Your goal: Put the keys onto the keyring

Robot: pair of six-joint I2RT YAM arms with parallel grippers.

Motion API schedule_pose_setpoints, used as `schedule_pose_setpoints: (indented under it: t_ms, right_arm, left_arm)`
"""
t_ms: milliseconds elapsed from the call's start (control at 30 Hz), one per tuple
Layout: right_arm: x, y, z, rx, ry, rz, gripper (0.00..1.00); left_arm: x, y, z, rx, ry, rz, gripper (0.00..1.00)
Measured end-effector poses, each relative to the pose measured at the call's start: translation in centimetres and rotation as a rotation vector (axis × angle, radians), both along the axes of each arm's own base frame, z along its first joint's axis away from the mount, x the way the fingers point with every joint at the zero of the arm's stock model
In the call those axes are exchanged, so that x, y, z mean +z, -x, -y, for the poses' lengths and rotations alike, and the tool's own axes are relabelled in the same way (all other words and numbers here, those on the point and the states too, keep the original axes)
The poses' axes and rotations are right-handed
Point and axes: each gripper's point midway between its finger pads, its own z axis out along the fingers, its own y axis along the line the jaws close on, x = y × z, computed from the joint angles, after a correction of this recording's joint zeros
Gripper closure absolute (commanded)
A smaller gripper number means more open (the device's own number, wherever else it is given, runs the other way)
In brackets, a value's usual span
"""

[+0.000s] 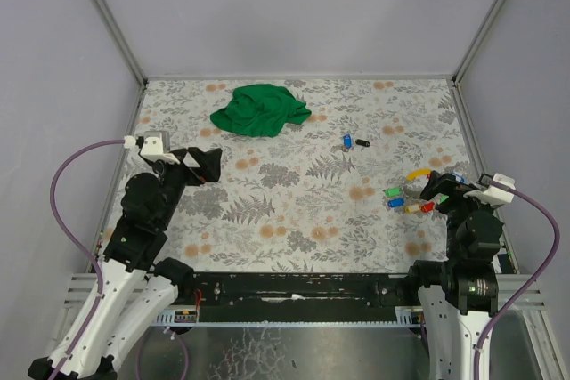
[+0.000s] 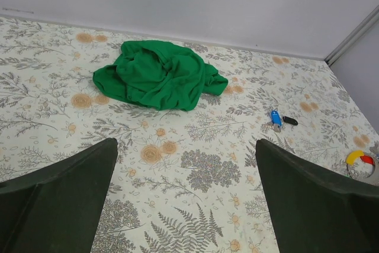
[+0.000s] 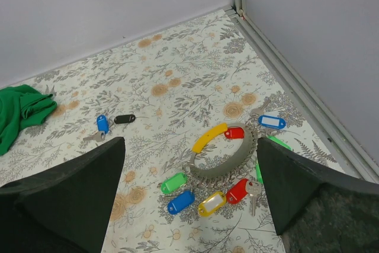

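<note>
Hands both empty, fingers spread wide with nothing between them: left hand (image 1: 211,165) hangs over the left side of the bench (image 1: 294,220), right hand (image 1: 438,186) hangs high at the right side, pointing nearly level. The keyring (image 3: 251,149) lies flat on the bench near its right edge, just ahead of and below the right hand. In the right wrist view it is framed between the two fingers, so that hand looks placed to go for it. The keys (image 3: 212,203) with green, blue, yellow and red heads fan out around the ring's near side, touching it or just beside it; cannot tell if any are threaded on already. A yellow curved piece (image 3: 210,137) sits on the ring's far arc. One loose blue key (image 3: 103,124) lies well apart from the ring toward the bench middle, a small black piece (image 3: 124,119) just beside it, between the two hands and somewhat nearer the right. Green cloth (image 1: 260,110) is bunched at the far side, ahead of the left hand, touching nothing of the task. Judgement: nothing grasped, task at its start. Likely the right hand takes the ring or a key with the left open to help. The keys are tiny, so a pinch could slip.
</note>
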Motion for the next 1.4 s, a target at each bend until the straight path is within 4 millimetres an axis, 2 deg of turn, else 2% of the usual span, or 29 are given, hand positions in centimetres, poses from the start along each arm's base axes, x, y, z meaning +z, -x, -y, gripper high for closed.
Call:
schedule_pose_setpoints:
  t_ms: [233, 500, 667, 767, 833, 933, 1000, 1233, 1400]
  right_arm:
    - [-0.2, -0.2, 0.0, 0.0, -0.007, -0.011, 0.01]
    - [-2.0, -1.3, -0.4, 0.006, -0.07, -0.144, 0.01]
    - [-4.5, -2.9, -1.7, 0.058, -0.149, -0.27, 0.01]
    - [-6.6, -3.8, -2.7, 0.094, -0.205, -0.367, 0.0]
    - [-7.7, -4.2, -3.2, 0.105, -0.234, -0.414, 0.03]
    - [-9.3, -4.7, -3.2, 0.083, -0.273, -0.476, 0.09]
    - [-10.4, -5.0, -3.0, 0.063, -0.288, -0.508, 0.17]
    - [-16.8, -5.9, -2.1, -0.036, -0.325, -0.671, 0.59]
    - [-20.3, -5.5, -1.4, -0.104, -0.338, -0.752, 0.68]
  left_arm:
    - [0.1, 0.1, 0.0, 0.0, 0.001, 0.003, 0.0]
    - [0.7, 0.6, 0.0, -0.01, 0.01, 0.027, 0.0]
    - [0.5, 0.6, 0.2, -0.026, 0.006, 0.024, 0.0]
    - [0.3, 0.6, 0.3, -0.031, 0.001, 0.019, 0.0]
    - [0.2, 0.6, 0.3, -0.032, -0.001, 0.016, 0.0]
    - [0.1, 0.5, 0.4, -0.033, -0.003, 0.012, 0.0]
    - [0.0, 0.5, 0.4, -0.034, -0.007, 0.012, 0.0]
    - [-0.3, 0.4, 0.7, -0.049, -0.019, 0.004, 0.0]
    - [-0.7, 0.2, 0.9, -0.058, -0.026, -0.008, 0.0]
